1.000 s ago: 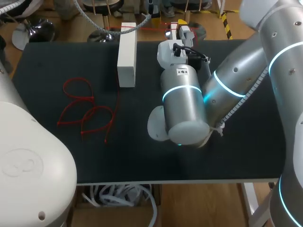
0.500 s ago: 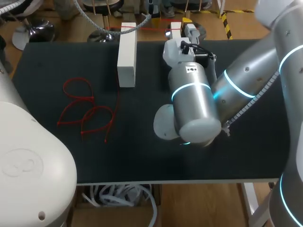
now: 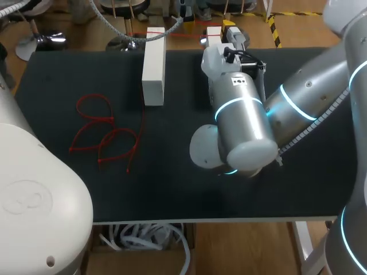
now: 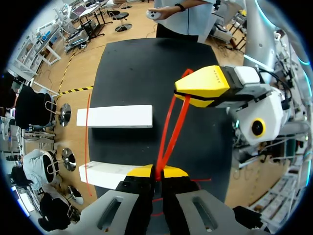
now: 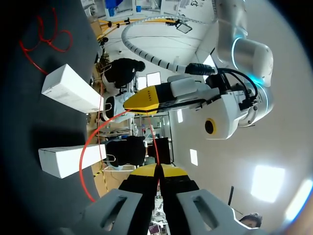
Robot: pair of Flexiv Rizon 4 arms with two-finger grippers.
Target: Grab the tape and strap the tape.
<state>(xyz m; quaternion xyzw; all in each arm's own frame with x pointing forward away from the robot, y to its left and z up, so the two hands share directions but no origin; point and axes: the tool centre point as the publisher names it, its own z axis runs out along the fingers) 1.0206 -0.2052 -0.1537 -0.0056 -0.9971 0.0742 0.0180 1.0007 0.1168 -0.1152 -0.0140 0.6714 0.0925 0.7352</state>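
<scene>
Plainly, left claw (image 4: pixel 156 172) and right claw (image 5: pixel 157 171) each pinch red tape (image 4: pixel 161 156), visible overhead beyond right arm (image 3: pixel 241 123).

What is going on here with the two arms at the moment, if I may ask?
The two arms are holding one red strap between them over the far side of the black table. The left claw is shut on one part of it and the right claw on another, so the strap bows into a loop. Two white boxes lie close by, and the spare red straps lie loose on the table, away from both claws.
</scene>
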